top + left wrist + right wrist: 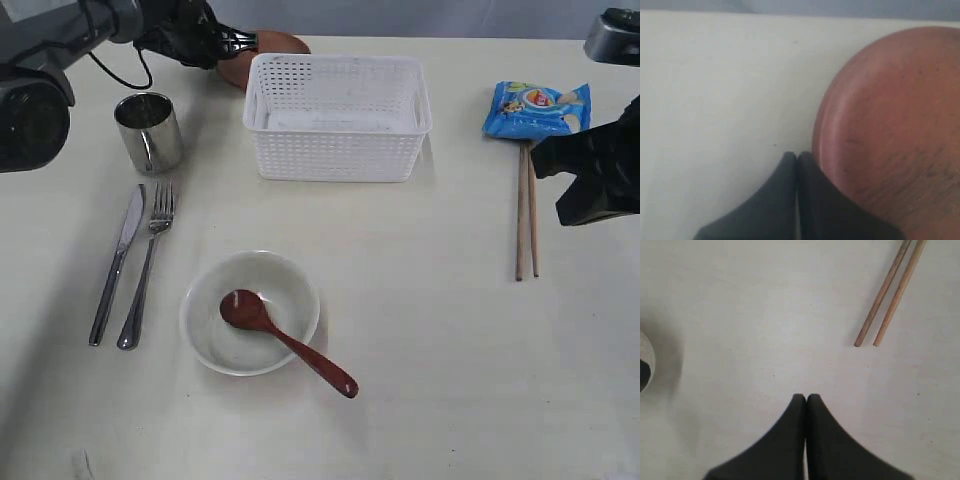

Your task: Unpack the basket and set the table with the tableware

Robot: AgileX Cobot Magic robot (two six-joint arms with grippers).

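Note:
The white basket [338,150] stands at the back middle of the table [430,330] and looks empty. Behind its left corner lies the brown plate [285,44], seen close up in the left wrist view [890,125]. My left gripper [240,40] [797,156] is shut, tips together, right against the plate's rim with nothing between the fingers. On the left are the steel cup [150,130], knife [118,262] and fork [146,262]. The reddish spoon [290,342] rests in the white bowl [290,275]. My right gripper [545,160] [806,397] is shut and empty beside the chopsticks [526,215] [890,295].
A blue chip bag [537,108] lies at the back right, just beyond the far ends of the chopsticks. The left arm's dark body fills the upper left corner of the exterior view.

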